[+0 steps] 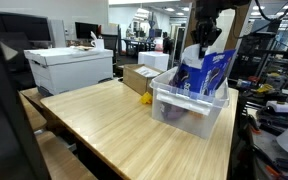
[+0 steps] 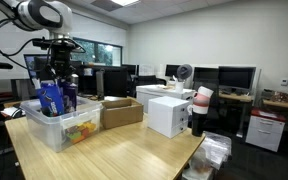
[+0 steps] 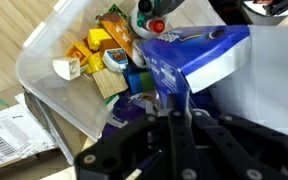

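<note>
- The bench [image 1: 114, 125], a pale wooden top, carries the work in hand. Judging by the scene, the step is moving a blue bag through the mouth of a clear bin. The pictures do not show whether it is going in or coming out.
- A white lidded box [image 1: 72, 68] stands past the bench's side edge, well apart from the bin. It is shut, so its contents are hidden.
- The clear bin [image 1: 189, 112] sits near a corner of the bench, close to its long edge. It is open-topped, and in both exterior views the load shows through its wall [image 2: 59, 128].
- An open cardboard box [image 2: 121, 110] sits just beside the bin toward the middle of the bench. What it holds cannot be made out.
- The blue bag [image 1: 206, 72] stands upright in the bin. Its lower part is below the rim and its top is well above it. The wrist view shows it [image 3: 199, 65] beside the other goods.
- The next move, as I judge it, calls for a steady pinch and a straight vertical path. That way the bag clears the bin's wall and does not drag its neighbours.
- The claw [image 1: 204, 38] hangs directly over the bin with its jaws fully closed, pinching the top of the blue bag. The wrist view shows the fingertips [image 3: 174, 105] meeting on the bag's edge.
- Small toy blocks [image 3: 89, 50], yellow, orange and green, are piled loosely in the bin's corner beside the bag.
</note>
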Controlling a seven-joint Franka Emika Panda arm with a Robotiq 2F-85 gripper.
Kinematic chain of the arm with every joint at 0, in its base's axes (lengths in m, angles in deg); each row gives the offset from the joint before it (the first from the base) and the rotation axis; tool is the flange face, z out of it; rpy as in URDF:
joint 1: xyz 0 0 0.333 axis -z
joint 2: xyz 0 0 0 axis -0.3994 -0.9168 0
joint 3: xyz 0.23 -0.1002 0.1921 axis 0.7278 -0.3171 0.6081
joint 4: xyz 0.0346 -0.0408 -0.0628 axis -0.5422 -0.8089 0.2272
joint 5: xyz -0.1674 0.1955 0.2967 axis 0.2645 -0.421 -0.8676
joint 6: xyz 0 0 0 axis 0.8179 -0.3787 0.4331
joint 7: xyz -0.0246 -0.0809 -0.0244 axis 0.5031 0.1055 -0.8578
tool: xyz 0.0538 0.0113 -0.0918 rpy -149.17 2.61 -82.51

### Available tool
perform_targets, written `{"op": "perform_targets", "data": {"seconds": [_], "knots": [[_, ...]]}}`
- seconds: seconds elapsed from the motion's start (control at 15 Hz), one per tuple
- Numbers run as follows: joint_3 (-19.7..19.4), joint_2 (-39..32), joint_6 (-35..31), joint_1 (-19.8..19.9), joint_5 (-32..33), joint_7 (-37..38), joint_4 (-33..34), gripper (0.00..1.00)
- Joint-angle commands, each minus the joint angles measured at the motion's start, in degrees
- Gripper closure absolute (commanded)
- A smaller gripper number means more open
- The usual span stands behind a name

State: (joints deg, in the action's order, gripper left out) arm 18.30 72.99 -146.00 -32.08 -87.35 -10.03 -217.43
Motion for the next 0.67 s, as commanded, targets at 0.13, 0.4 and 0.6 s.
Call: {"op": "perform_targets", "data": {"seconds": [0.13,0.4,0.6], "knots": [[2.0,-2.18,9.72,-0.11,2.59,9.74,11.72,1.0],[3.22,-6.1,15.21,0.29,4.32,14.76,22.96,1.0],[3.13,-8.57,17.66,0.66,4.42,16.8,28.89,1.0]]}}
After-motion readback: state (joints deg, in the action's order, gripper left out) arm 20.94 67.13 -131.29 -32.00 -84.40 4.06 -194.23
